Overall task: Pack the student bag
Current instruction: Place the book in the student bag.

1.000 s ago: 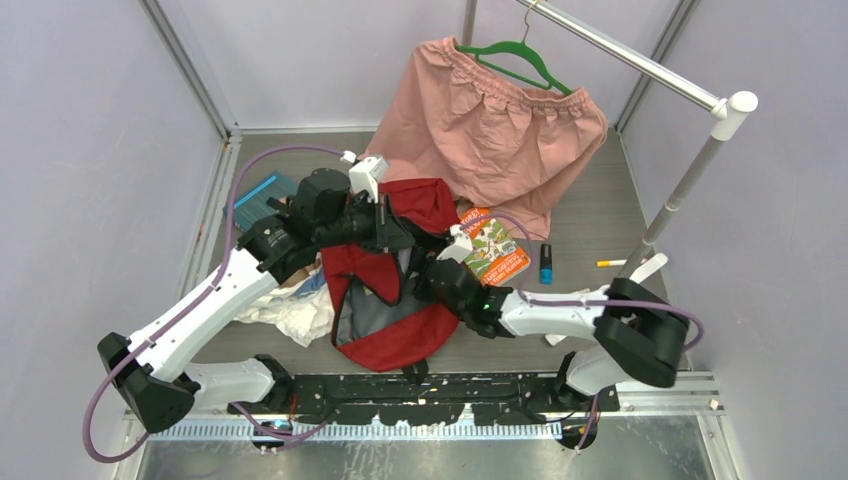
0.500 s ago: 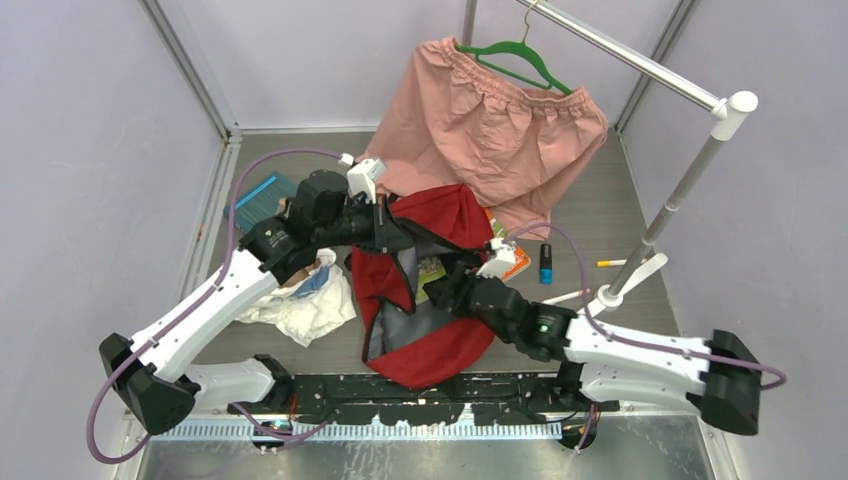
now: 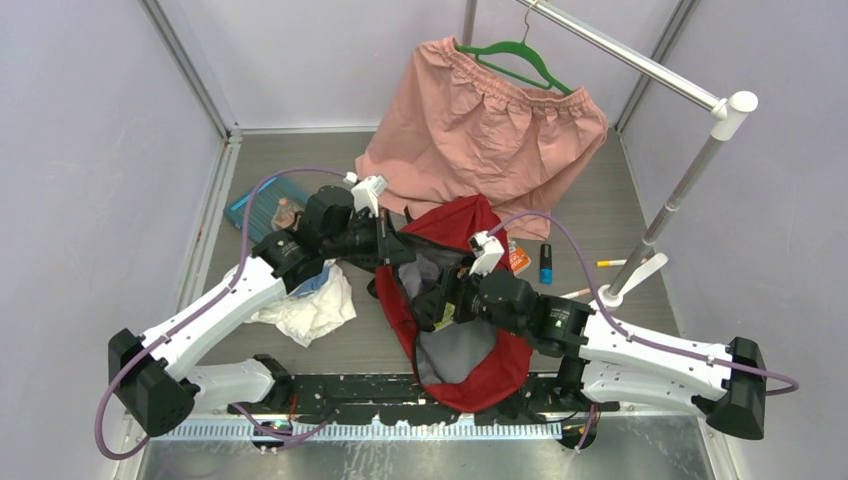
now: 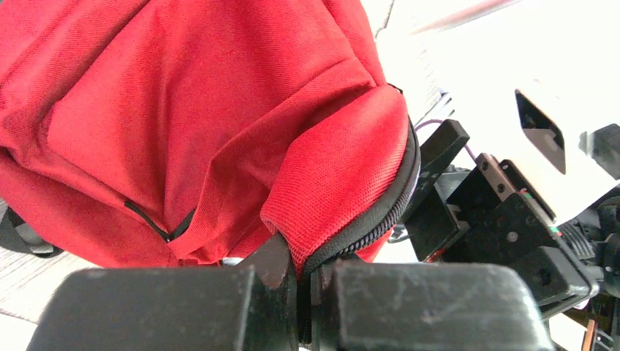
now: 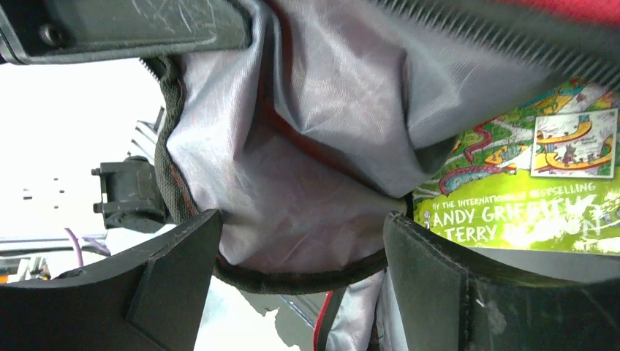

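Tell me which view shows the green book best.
Right wrist: the green book lies inside the student bag, cover lettering legible. Top external shows only a sliver; left wrist shows none.

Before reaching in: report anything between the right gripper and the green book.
A fold of the student bag's grey lining hangs between the open right gripper's fingers, covering the green book's left edge; the rest shows.
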Controlling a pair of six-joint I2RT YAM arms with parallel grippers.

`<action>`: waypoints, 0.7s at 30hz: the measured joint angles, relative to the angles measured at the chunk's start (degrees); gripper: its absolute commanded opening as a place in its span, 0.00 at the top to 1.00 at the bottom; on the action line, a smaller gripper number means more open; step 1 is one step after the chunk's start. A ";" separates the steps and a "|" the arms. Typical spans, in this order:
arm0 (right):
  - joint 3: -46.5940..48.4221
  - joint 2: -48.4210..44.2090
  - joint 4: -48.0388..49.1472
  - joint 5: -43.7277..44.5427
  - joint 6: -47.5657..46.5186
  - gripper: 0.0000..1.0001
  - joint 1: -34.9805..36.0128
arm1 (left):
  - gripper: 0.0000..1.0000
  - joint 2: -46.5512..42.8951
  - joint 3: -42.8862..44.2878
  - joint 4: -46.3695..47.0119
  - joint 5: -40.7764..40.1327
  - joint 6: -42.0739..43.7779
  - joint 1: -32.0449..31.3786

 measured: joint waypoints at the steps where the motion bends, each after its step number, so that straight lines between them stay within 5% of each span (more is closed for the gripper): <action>1: -0.42 0.31 0.52 -0.68 -0.04 0.13 0.00 | 1.00 0.04 0.00 0.00 -0.04 0.07 0.00; 11: -1.55 0.31 4.31 -10.05 -0.07 0.12 -0.04 | 0.97 1.73 0.76 0.11 -0.46 0.50 0.00; 15: 1.18 0.00 -0.72 -9.40 -0.09 0.11 0.09 | 0.09 3.15 1.49 0.28 -0.48 0.72 0.00; 16: 1.75 -1.01 -2.99 -7.89 -0.07 0.11 0.09 | 0.02 3.34 2.05 -0.33 -0.94 0.39 0.02; 21: 5.53 -9.49 -19.82 1.27 0.20 0.03 0.07 | 0.00 2.60 4.28 -4.35 -5.16 1.44 0.07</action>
